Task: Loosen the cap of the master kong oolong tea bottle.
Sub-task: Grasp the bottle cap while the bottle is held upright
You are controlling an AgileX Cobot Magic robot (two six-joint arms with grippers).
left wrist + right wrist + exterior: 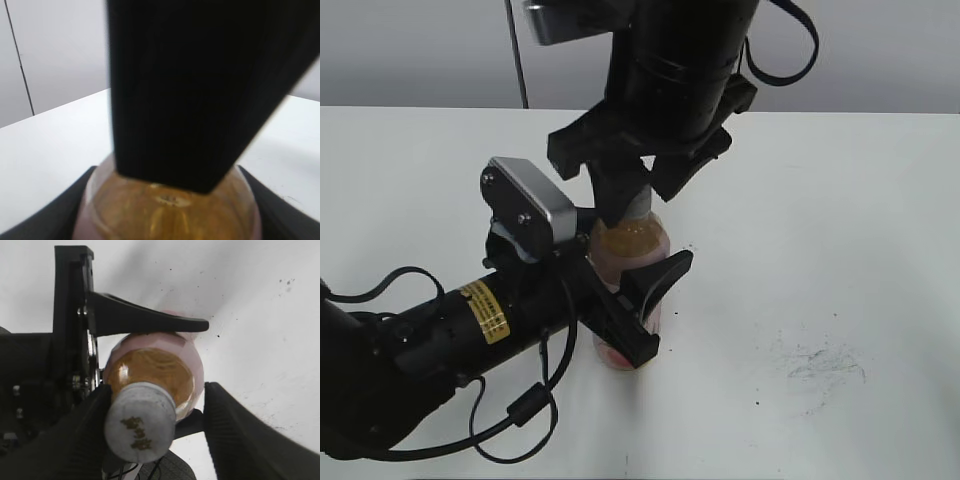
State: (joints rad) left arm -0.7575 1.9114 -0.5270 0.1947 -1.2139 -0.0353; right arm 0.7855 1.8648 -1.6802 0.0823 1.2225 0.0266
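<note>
White and lightly scuffed, the counter (pixel 840 250) carries the upright amber-filled, pink-labelled master kong oolong tea bottle (pixel 632 245), clamped at its body by the left tool (pixel 645 310), while the right tool (pixel 155 432) straddles the grey cap (pixel 140 427) with one finger apart, so its twist could slip.

From my left wrist view, a blurred black finger (pixel 200 90) hides the cap; the bottle (pixel 170 210) is cut off below.
</note>
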